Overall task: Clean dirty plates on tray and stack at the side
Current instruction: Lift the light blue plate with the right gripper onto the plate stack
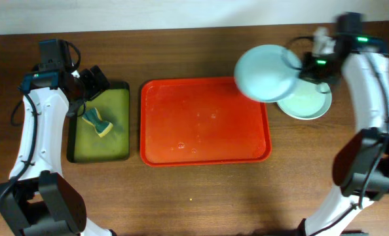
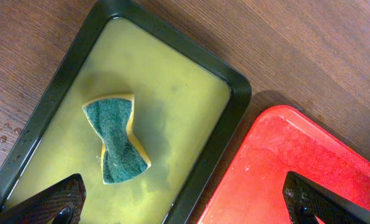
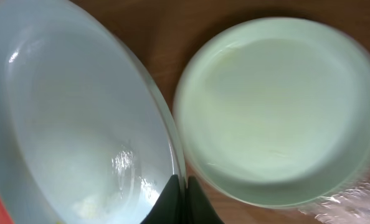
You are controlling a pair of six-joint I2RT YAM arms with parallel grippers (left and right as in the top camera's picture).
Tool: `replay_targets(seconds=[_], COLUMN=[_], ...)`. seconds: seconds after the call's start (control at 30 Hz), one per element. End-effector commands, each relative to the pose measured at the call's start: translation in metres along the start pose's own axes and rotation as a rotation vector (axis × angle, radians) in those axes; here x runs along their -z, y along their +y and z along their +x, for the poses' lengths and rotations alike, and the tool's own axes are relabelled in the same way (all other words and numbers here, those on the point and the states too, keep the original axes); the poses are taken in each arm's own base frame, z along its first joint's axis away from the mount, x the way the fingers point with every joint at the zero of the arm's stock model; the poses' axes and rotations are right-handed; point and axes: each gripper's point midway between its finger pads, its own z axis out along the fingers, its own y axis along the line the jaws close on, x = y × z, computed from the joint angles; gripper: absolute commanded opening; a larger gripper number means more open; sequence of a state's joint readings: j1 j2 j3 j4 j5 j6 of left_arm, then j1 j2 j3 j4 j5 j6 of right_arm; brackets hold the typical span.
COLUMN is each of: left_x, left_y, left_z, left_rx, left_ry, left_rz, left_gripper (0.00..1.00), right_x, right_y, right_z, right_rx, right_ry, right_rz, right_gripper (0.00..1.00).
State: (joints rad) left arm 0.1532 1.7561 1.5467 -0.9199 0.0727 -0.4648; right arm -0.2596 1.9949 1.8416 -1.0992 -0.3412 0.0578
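Note:
My right gripper (image 1: 304, 65) is shut on the rim of the pale blue plate (image 1: 266, 71) and holds it tilted in the air over the far right corner of the red tray (image 1: 204, 124). In the right wrist view the fingers (image 3: 185, 193) pinch the blue plate's rim (image 3: 79, 118). The pale mint green plate (image 3: 278, 106) lies flat on the table just right of the tray (image 1: 309, 103). The white plate is not in view. My left gripper (image 2: 185, 205) is open and empty above the black tray's far end.
A black tray (image 1: 120, 86) with yellow-green inside sits left of the red tray and holds a green and yellow sponge (image 1: 97, 122), also in the left wrist view (image 2: 118, 138). Water drops lie on the wood by it.

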Motion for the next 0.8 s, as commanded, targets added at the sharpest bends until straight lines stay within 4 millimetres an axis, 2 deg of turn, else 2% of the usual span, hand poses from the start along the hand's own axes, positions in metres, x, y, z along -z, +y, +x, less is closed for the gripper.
replay_targets(seconds=[0.0, 0.13, 0.27, 0.37, 0.5, 0.57, 0.63, 0.67, 0.7, 0.73, 0.77], left_x=[0.001, 0.001, 0.001, 0.001, 0.001, 0.001, 0.001, 0.001, 0.001, 0.001, 0.001], left_y=[-0.001, -0.001, -0.001, -0.001, -0.001, -0.001, -0.001, -0.001, -0.001, -0.001, -0.001], left_z=[-0.001, -0.001, -0.001, -0.001, -0.001, -0.001, -0.001, -0.001, -0.001, -0.001, -0.001], left_rx=[-0.001, -0.001, -0.001, -0.001, -0.001, -0.001, -0.001, -0.001, -0.001, -0.001, -0.001], left_ry=[0.0, 0.0, 0.0, 0.0, 0.0, 0.0, 0.0, 0.0, 0.0, 0.0, 0.0], left_rz=[0.01, 0.01, 0.01, 0.01, 0.01, 0.01, 0.01, 0.01, 0.01, 0.01, 0.01], left_gripper=[0.99, 0.99, 0.99, 0.99, 0.99, 0.99, 0.99, 0.99, 0.99, 0.99, 0.99], right_x=[0.001, -0.006, -0.025, -0.043, -0.05, -0.054, -0.053, -0.047, -0.035, -0.025, -0.004], right_y=[-0.053, -0.104, -0.148, -0.148, -0.119, -0.107, -0.097, -0.093, -0.088, -0.084, -0.076], right_z=[0.003, 0.008, 0.026, 0.033, 0.027, 0.028, 0.029, 0.028, 0.026, 0.024, 0.019], right_rx=[-0.161, -0.239, -0.332, -0.34, -0.281, -0.262, -0.249, -0.258, -0.296, -0.319, -0.332], right_ry=[-0.001, -0.041, -0.038, -0.048, -0.053, -0.04, -0.028, -0.03, -0.047, -0.063, -0.107], right_rz=[-0.051, 0.001, 0.207, 0.169, 0.041, 0.024, 0.019, 0.018, 0.02, 0.018, 0.013], right_gripper=[0.04, 0.04, 0.04, 0.11, 0.14, 0.24, 0.52, 0.72, 0.85, 0.9, 0.94])
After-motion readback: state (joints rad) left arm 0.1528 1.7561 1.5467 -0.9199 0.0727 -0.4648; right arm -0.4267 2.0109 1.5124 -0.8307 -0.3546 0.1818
